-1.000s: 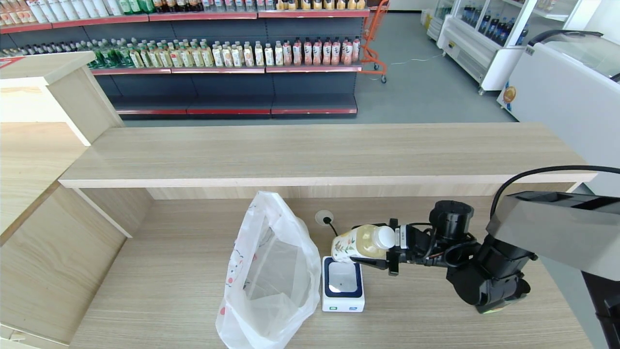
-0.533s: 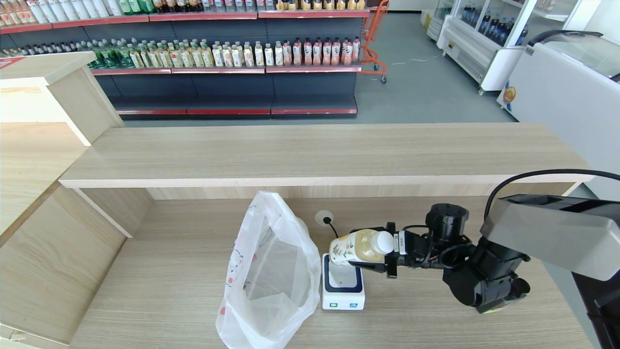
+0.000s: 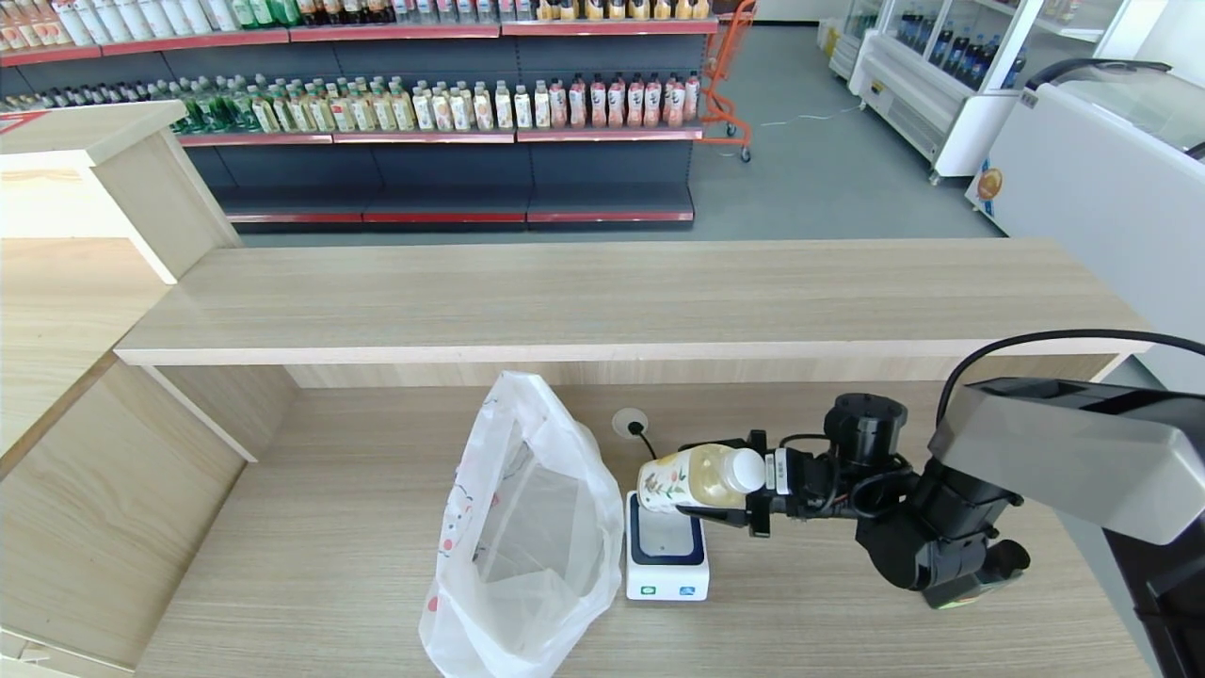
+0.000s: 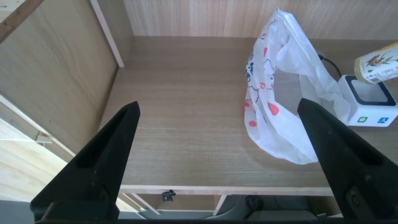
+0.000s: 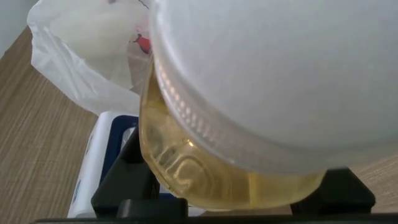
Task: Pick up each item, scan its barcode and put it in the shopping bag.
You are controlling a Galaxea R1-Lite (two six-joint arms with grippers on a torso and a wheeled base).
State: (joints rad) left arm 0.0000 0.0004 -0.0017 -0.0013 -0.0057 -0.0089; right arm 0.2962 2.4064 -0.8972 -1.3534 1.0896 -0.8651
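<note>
My right gripper [image 3: 717, 480] is shut on a bottle of yellow drink [image 3: 692, 477] with a white cap and a flowered label. It holds the bottle on its side just above the white barcode scanner [image 3: 666, 557]. In the right wrist view the bottle [image 5: 236, 180] lies between the fingers with its cap towards the camera, the scanner [image 5: 99, 168] below it. The white plastic shopping bag [image 3: 522, 527] stands open right beside the scanner, on its left. My left gripper [image 4: 217, 155] hangs open in front of the desk, well apart from the bag [image 4: 277, 93].
A raised wooden counter [image 3: 612, 301] runs along the back of the desk. A cable outlet [image 3: 631, 423] sits in the desk behind the scanner. A wooden side panel [image 3: 104, 499] closes the left end. Shelves of bottles stand across the aisle.
My right gripper has held the bottle almost still over the scanner. The bag and scanner have not moved.
</note>
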